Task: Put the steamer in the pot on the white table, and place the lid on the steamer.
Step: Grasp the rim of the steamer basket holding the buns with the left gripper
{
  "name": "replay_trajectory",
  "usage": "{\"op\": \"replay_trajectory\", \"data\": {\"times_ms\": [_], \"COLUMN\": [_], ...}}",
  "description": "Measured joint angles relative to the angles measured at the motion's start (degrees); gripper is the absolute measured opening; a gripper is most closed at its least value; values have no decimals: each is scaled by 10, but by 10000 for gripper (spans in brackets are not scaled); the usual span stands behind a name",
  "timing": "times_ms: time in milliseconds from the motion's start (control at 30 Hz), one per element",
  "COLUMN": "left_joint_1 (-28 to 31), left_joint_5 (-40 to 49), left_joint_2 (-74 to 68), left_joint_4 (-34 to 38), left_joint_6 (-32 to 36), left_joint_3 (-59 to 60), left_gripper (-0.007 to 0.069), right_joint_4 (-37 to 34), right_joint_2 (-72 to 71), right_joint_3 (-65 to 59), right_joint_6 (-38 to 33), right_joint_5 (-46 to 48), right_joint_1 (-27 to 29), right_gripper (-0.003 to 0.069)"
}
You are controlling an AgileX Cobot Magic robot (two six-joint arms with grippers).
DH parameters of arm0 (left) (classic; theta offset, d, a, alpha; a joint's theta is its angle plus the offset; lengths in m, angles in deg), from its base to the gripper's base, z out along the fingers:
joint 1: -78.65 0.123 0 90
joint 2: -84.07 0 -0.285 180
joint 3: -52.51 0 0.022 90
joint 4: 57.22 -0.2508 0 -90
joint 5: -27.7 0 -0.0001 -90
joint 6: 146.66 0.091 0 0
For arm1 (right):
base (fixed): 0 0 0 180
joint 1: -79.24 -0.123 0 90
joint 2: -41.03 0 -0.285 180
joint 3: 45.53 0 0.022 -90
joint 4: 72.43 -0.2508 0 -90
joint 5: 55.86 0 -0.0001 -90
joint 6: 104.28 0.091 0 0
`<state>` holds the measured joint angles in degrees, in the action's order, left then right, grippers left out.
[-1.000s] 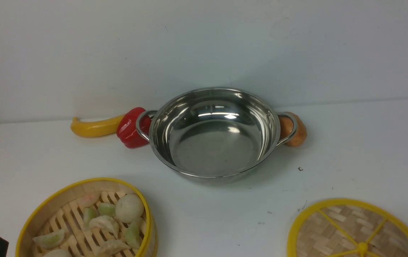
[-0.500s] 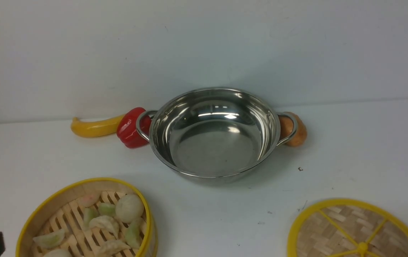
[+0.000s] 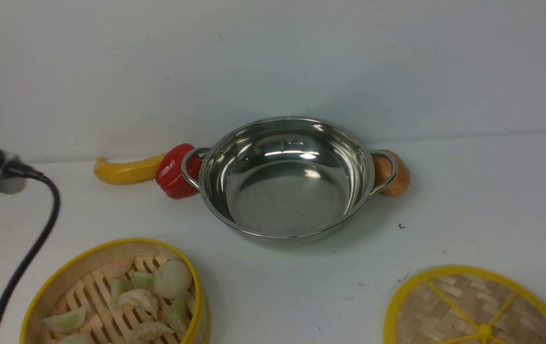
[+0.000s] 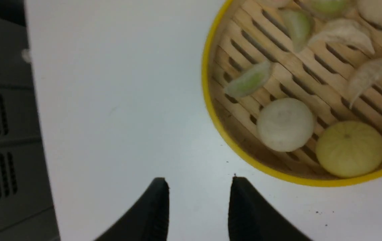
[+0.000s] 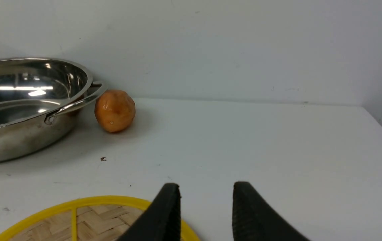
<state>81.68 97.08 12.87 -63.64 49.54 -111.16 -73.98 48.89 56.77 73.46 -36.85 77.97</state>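
Centre frame, the pot (image 3: 287, 191) sits empty on the white table (image 3: 469, 191), a red pepper (image 3: 172, 173) at its left side, a potato (image 3: 396, 174) at its right. Lower left, the steamer (image 3: 92, 260) holds pale dumplings (image 3: 141, 298) and buns (image 3: 173, 278). Lower right, the lid (image 3: 464, 306) lies flat. The left gripper (image 4: 199, 183) hangs beside the steamer, jaws parted, holding nothing. The right gripper (image 5: 207, 187), parted and empty too, hovers at the lid's rim.

Centre rear of worktop (image 3: 469, 200): pot (image 3: 282, 191). Against its left handle: pepper (image 3: 172, 172), with banana (image 3: 125, 171) just beside, further left. Behind its right handle: potato (image 3: 397, 179). Front left: steamer (image 3: 86, 260), dumplings (image 3: 141, 298) inside. Front right: lid (image 3: 474, 310), flat on worktop.
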Motion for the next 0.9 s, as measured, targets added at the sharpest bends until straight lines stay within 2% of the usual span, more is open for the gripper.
{"op": "replay_trajectory", "data": {"times_ms": [67, 167, 300, 433, 633, 700, 900], "left_joint_1": [-2, -2, 13, 60, 105, 122, 134], "left_joint_5": [-1, -17, -93, -151, -153, -151, -141], "left_joint_2": [-55, -101, -134, -172, -222, -259, -307], "left_joint_4": [34, 43, 39, 56, 146, 200, 211], "left_joint_6": [55, 110, 144, 159, 231, 286, 316], "left_joint_3": [-7, -7, -8, -17, -25, -30, -49], "left_gripper": [242, 242, 242, 242, 242, 242, 242], "right_joint_4": [0, 0, 0, 0, 0, 0, 0], "right_joint_2": [0, 0, 0, 0, 0, 0, -1], "right_joint_3": [0, 0, 0, 0, 0, 0, 0], "right_joint_6": [0, 0, 0, 0, 0, 0, 0], "right_joint_5": [0, 0, 0, 0, 0, 0, 0], "right_joint_1": [0, 0, 0, 0, 0, 0, 0], "right_gripper": [243, 243, 243, 243, 243, 243, 243]}}
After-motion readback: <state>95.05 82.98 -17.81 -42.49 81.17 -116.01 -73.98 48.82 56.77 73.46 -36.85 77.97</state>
